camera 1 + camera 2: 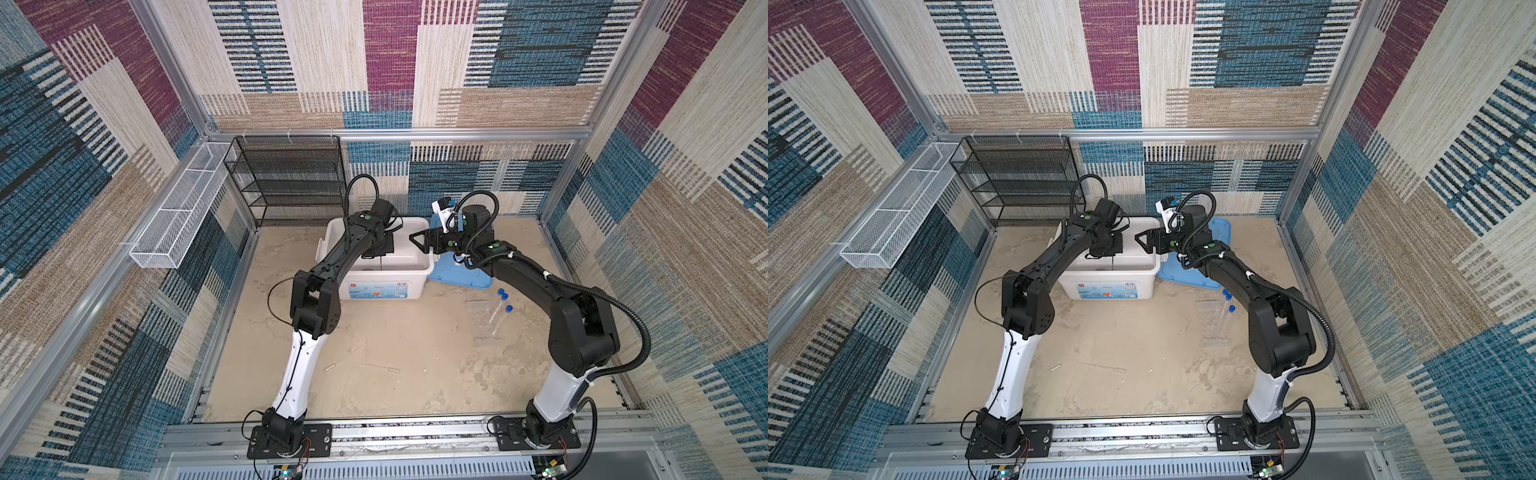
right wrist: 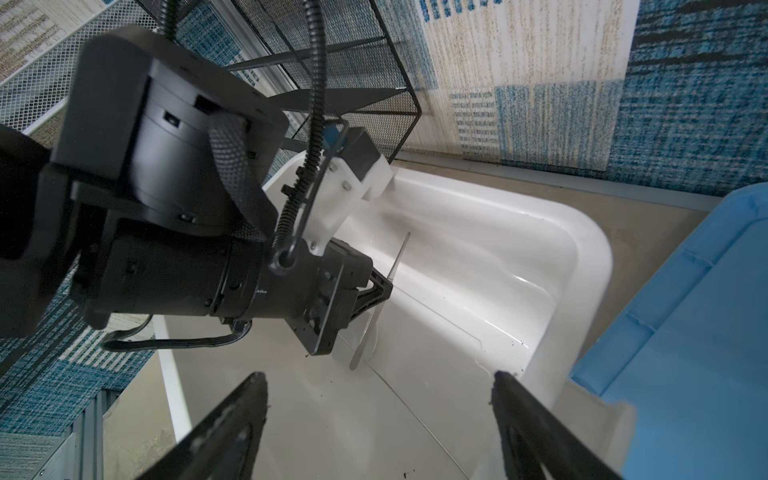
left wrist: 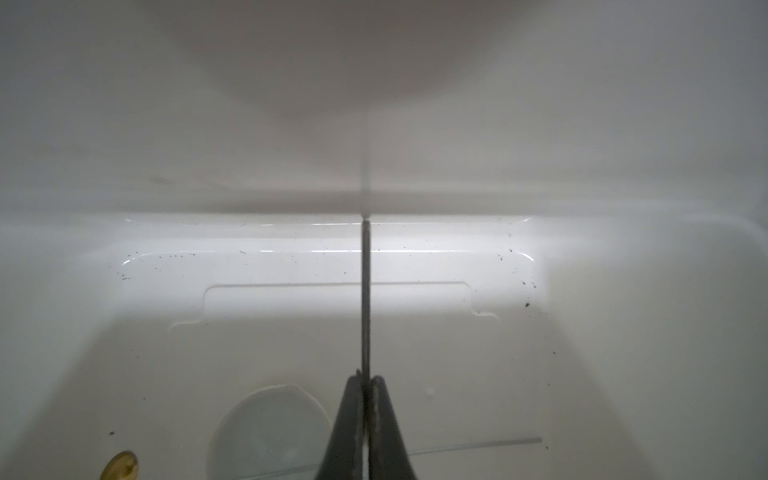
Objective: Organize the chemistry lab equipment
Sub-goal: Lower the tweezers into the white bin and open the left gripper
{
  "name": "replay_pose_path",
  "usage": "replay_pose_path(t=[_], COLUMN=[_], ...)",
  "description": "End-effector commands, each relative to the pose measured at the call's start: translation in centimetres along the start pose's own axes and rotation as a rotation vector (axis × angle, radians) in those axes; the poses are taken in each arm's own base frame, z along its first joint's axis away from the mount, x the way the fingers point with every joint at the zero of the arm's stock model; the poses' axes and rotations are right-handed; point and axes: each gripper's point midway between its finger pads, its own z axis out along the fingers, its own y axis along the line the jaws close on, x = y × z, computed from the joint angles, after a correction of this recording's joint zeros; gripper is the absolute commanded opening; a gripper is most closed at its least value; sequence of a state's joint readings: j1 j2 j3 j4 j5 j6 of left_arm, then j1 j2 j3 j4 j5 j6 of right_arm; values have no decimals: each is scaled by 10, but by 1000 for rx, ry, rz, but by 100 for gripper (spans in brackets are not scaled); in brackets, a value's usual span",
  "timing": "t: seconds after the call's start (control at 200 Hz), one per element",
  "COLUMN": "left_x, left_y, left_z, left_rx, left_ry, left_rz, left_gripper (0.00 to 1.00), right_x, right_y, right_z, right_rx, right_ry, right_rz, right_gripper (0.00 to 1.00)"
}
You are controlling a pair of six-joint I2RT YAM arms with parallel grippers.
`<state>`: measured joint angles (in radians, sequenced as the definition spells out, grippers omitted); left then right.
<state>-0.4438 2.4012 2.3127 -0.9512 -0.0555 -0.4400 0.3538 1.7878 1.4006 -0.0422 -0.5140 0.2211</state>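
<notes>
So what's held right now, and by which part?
Left gripper is shut on the long thin metal spoon, pinched mid-shaft, both ends free, inside the big white plastic tub. Right gripper is open, empty.

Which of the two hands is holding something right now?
The left hand, shut on a thin metal tool inside the white tub; the right hand hangs open, empty.

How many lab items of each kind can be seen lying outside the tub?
Tubes: 3
Rack: 1
Droppers: 2
Total: 6
</notes>
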Motion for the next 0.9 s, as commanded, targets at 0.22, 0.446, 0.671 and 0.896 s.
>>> replay_pose_path(t=[0.22,0.446,0.671,0.896], left_x=[5,-8,-10,-5], left_y=[2,6,-10,-23], left_z=[-20,-31,-31,-27], left_rx=[-19,-62,18,89], left_ry=[0,-57,-60,-55], left_rz=[-12,57,368,550], left_gripper=[0,0,0,0], right_x=[-13,-13,-10,-13], right_y=[6,6,6,7], right_z=[-2,-4,-7,-10], right_rx=[-15,-11,-1,7], right_ry=[-39,-44,-41,-51], right_rz=[-29,-34,-68,-107], right_gripper=[86,86,86,86])
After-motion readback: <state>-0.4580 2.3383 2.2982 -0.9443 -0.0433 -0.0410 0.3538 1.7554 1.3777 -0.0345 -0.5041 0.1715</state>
